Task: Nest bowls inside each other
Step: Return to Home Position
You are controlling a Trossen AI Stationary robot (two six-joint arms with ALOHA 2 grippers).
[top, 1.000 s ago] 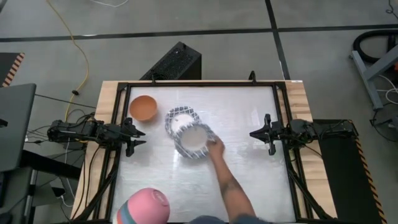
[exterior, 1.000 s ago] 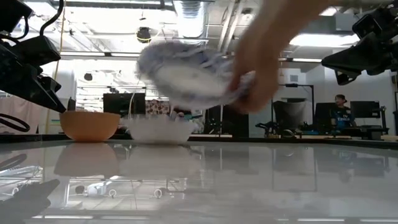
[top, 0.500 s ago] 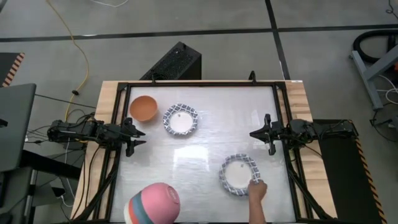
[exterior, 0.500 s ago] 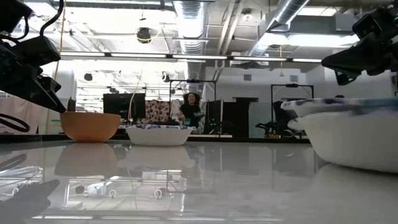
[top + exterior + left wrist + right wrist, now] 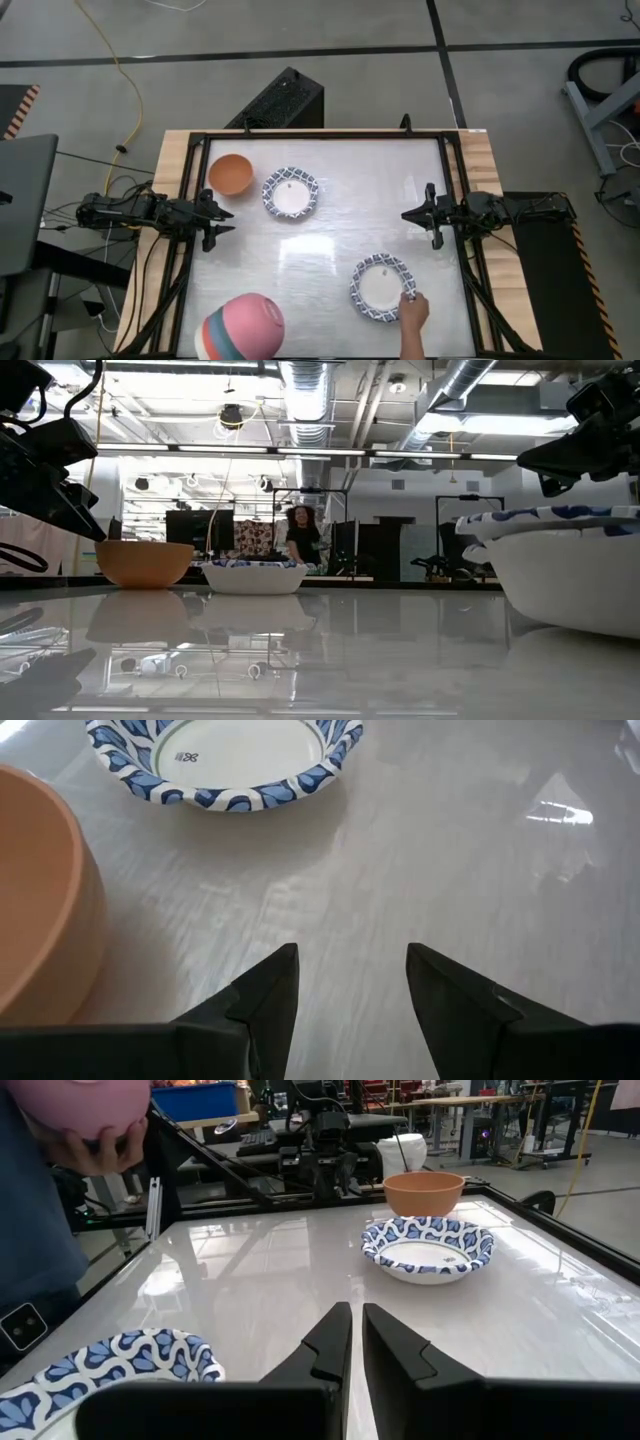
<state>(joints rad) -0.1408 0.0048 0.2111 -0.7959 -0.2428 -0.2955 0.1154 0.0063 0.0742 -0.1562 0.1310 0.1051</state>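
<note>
Orange bowl (image 5: pixel 230 172) near table (image 5: pixel 330 240) corner.

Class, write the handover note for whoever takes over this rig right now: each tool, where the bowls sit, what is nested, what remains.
Left tool: open, parked at the left edge.
Right tool: shut, parked at the right edge.
Orange bowl and a blue-patterned bowl stand side by side at the far left.
Second blue-patterned bowl sits near right, a person's hand on its rim.
Nested: none.
Left: all three bowls, once the hand is away.

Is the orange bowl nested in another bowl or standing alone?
Alone: the orange bowl stands beside the patterned bowl, not inside it.
</note>
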